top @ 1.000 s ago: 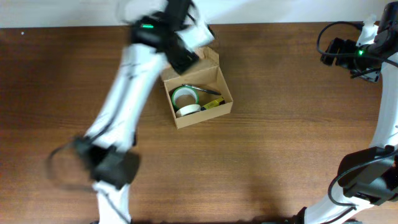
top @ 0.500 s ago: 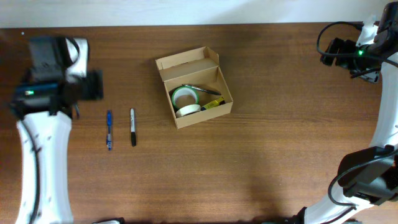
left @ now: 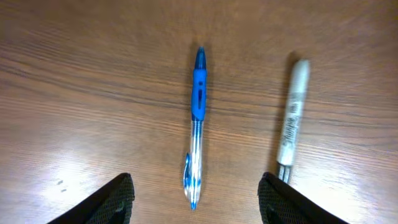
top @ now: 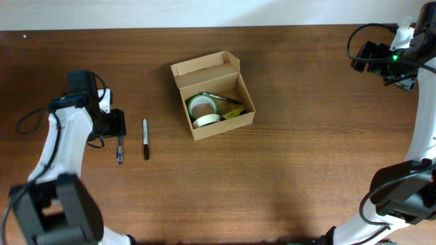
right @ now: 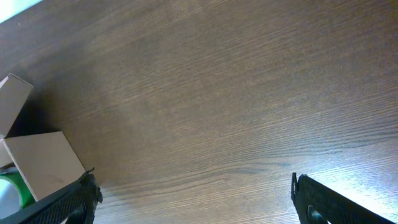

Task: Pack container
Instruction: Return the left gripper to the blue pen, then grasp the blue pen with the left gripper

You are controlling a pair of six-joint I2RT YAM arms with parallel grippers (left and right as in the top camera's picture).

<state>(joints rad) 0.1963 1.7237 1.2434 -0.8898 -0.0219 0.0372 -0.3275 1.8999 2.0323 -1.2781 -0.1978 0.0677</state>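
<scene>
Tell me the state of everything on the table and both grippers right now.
container: flap open, tape inside.
blue pen: lying on the table, unpacked.
marker: lying on the table, unpacked.
left gripper: open, above the blue pen.
right gripper: open, empty.

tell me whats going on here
The left tool hovers open above a blue pen that lies beside a marker on the table. The cardboard box sits open with tape rolls already inside. The right tool is open and empty, away from the box.
</scene>
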